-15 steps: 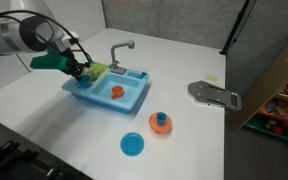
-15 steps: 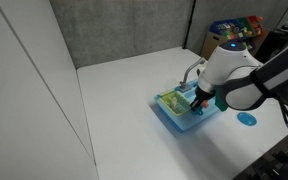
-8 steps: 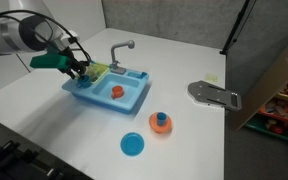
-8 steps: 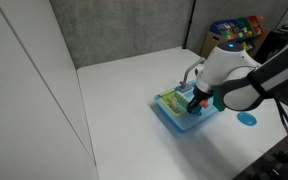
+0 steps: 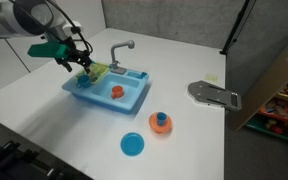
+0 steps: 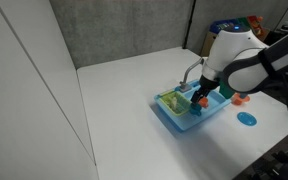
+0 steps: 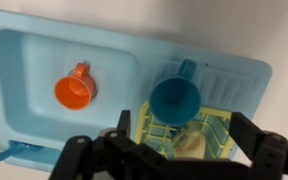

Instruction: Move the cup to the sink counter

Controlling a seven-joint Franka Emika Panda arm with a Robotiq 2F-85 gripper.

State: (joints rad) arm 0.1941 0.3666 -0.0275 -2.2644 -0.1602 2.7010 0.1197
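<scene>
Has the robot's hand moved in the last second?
Yes. The hand has lifted up off the sink counter and now sits nearer the height of the faucet.

Blue disc [image 5: 132,145]: flat on white table [image 5: 184,60], near front edge.
Orange piece [image 5: 160,122]: upright, blue top, just beside disc.
Grey flat part [image 5: 214,95]: near cardboard box [image 5: 274,85].
Yellow-green rack [image 7: 184,135]: touching 1 teal cup [image 7: 175,95].

Orange cup [image 7: 74,92], light-blue sink counter [image 7: 246,78]
</scene>
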